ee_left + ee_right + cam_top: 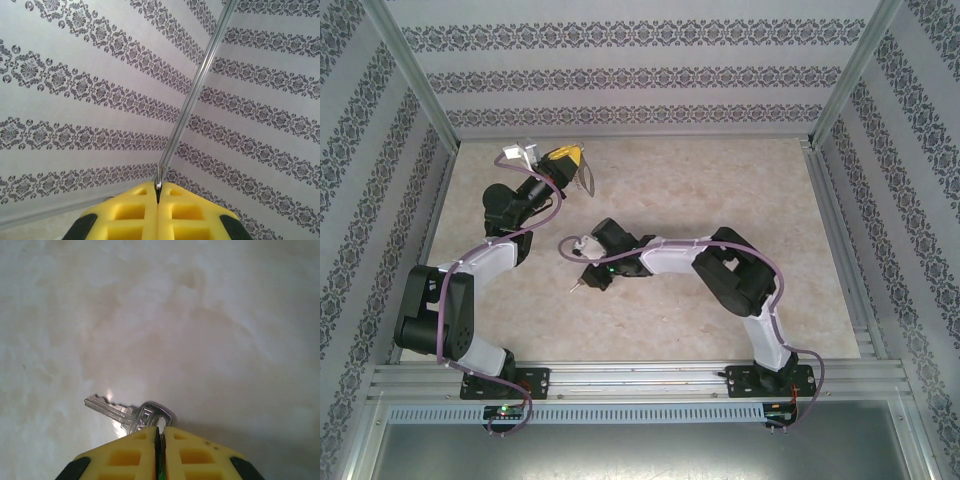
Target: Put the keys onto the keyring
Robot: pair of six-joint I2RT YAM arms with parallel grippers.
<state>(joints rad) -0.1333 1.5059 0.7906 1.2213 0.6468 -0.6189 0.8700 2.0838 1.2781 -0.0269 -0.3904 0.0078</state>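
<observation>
My left jaws are clamped on the keyring; my right jaws are closing on the head of the key lying on the surface.

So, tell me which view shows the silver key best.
Right wrist: the silver key sits at the right claw's tips, blade and head sharp. Top external shows it tiny, at that claw. Left wrist faces the wall.

Two tools: left tool, right tool. One silver key. One keyring.
</observation>
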